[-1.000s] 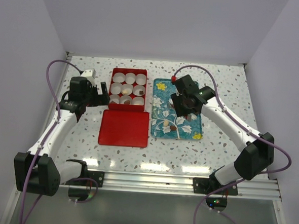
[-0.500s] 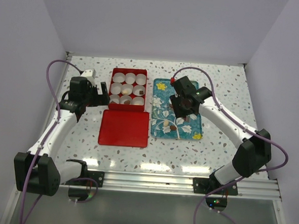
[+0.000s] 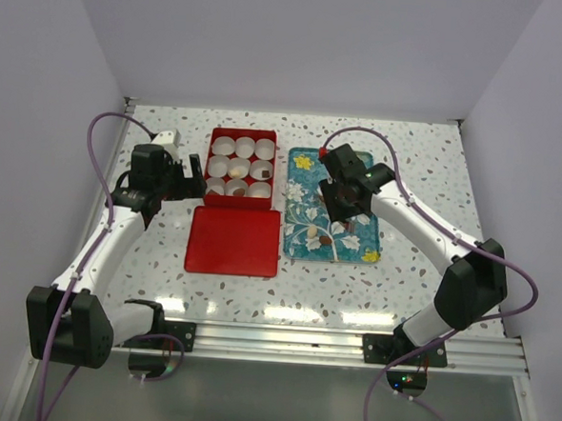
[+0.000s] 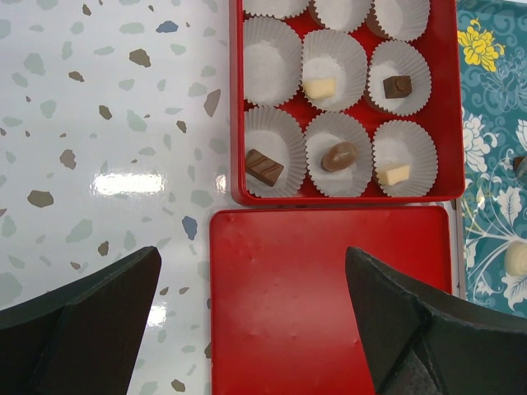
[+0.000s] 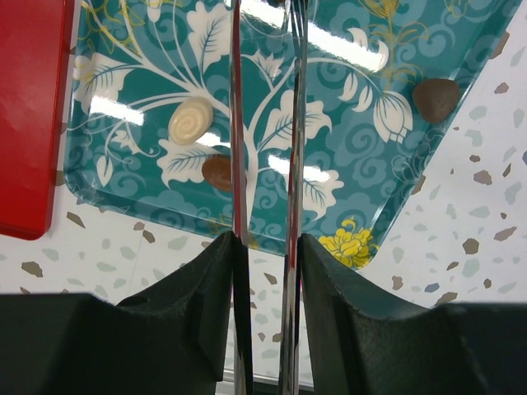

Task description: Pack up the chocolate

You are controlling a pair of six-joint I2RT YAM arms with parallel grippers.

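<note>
**Lowering my right tool over the tray while five chocolates sit packed**

My right tool (image 5: 265,25) now hangs a little lower over the teal tray (image 5: 346,156) than it did a second ago, and that arm's elbow is tucked in closer. Its two thin blades stand close together with only a narrow slot between them. Their tips run off the top of the wrist view, so I cannot tell whether they pinch anything.

More than three chocolates lie loose on the tray, among them a cream swirl (image 5: 190,120), a brown piece (image 5: 216,173) just beside the left blade, and a brown piece (image 5: 435,99) near the tray's right edge.

My left tool (image 4: 253,255) has not moved. It hovers spread wide and empty above the bench, left of the red box; the red lid (image 4: 329,296) lies flat on the bench (image 3: 314,289) against the box (image 4: 237,123).

Five of the box's paper cups hold a piece: cream (image 4: 319,87), dark square (image 4: 398,85), striped brown (image 4: 263,167), brown oval (image 4: 339,155) and cream (image 4: 394,174). The other cups in view are unfilled.

I judge the shift as lining up for another pick, with packing roughly half done.
</note>
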